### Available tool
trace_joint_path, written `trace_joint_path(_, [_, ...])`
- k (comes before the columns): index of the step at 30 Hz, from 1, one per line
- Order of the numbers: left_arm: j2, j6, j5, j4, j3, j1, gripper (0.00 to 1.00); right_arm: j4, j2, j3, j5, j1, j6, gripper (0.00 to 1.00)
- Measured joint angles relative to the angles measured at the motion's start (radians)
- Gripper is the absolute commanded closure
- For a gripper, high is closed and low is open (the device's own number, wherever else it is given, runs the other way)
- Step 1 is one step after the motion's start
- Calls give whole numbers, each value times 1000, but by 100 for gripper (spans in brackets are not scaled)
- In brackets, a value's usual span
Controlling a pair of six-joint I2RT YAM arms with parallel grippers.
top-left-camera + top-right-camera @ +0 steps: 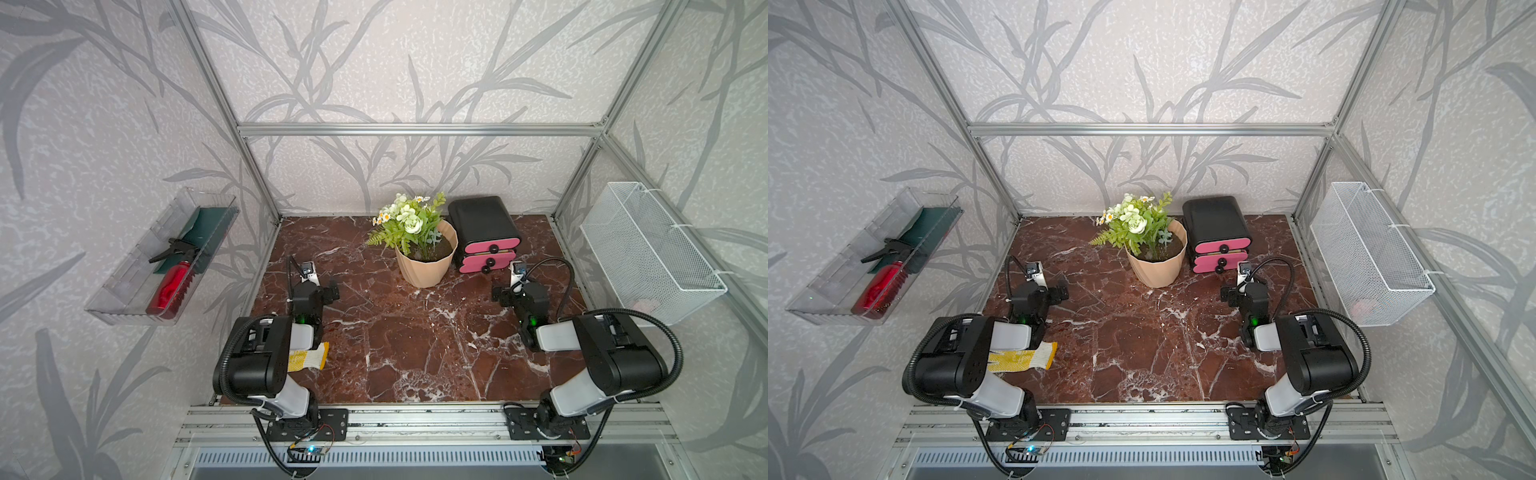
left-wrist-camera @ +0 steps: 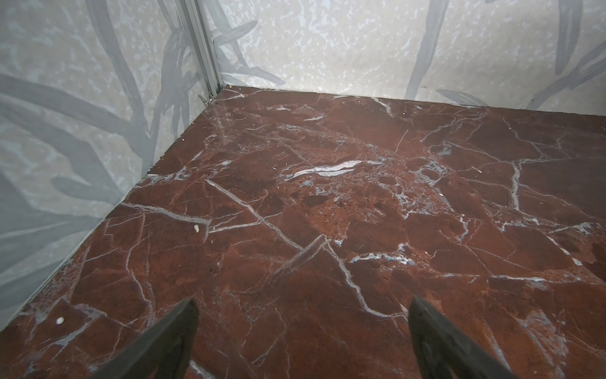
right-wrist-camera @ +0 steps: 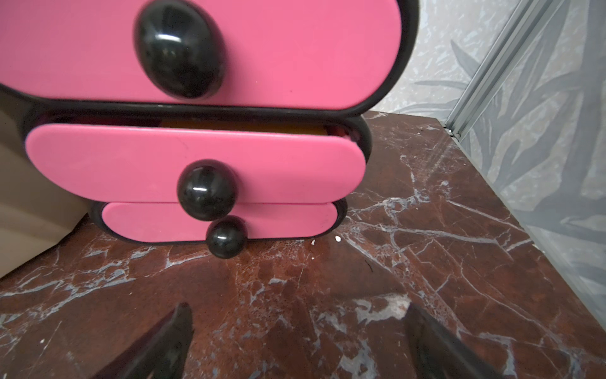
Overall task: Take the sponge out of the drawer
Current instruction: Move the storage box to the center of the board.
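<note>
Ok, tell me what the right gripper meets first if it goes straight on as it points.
The right gripper would probably meet the drawer unit, likely a lower knob first; depth is unclear.

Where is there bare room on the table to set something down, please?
Free: the middle of the table, before the pot; the far left corner ahead of the left gripper. Crowded: back right, pot beside drawers, right gripper facing them; a glove at near left.
</note>
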Motion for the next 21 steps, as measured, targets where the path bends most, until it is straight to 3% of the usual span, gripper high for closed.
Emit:
trace_joint_path(16, [0, 7, 14, 4, 0, 0, 1, -21, 0, 12, -111, -13, -25, 1])
trace_joint_path(21, [-63, 8, -41, 55, -68, -18, 1, -24, -89, -48, -44, -4, -17, 1])
